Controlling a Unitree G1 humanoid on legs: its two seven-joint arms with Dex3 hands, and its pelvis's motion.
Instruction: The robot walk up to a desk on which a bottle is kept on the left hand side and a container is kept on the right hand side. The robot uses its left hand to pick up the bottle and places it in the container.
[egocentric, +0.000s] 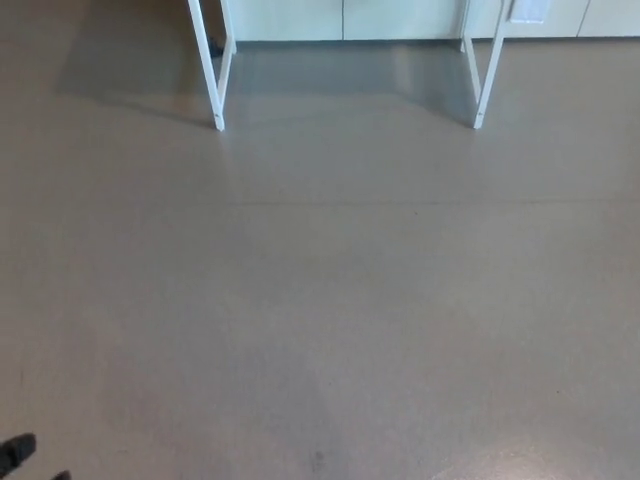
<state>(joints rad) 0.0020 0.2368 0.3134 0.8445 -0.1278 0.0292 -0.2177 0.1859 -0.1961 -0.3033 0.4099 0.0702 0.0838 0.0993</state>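
— Floor (330, 300) fills almost all of the head view, yes? What else do you see?

— Yes, it is a plain grey-brown floor, smooth, with a soft shine in the lower right corner. At the top edge stand the white legs of the bench. One pair of legs (212, 70) is at the upper left, and it makes a narrow pointed shape that touches the floor. The other pair (485, 70) is at the upper right, in the same shape. Only the legs show; the top of the bench is outside the picture.

— And behind the legs?

— Pale cabinet fronts (400, 18) run along the top edge, with thin vertical seams between them. Under the bench lies a darker shadow on the floor.

— Where are the bottle and the container?

— I cannot see them. Both are out of view, because the surface of the bench is cut off.

— What about the left robot hand?

— In the lower left corner there is a small black piece (16, 452), and a second tiny one just beside it at the bottom edge. It seems to be part of the robot, but too little shows; I cannot tell if the fingers are apart or closed. The right robot hand does not show at all.
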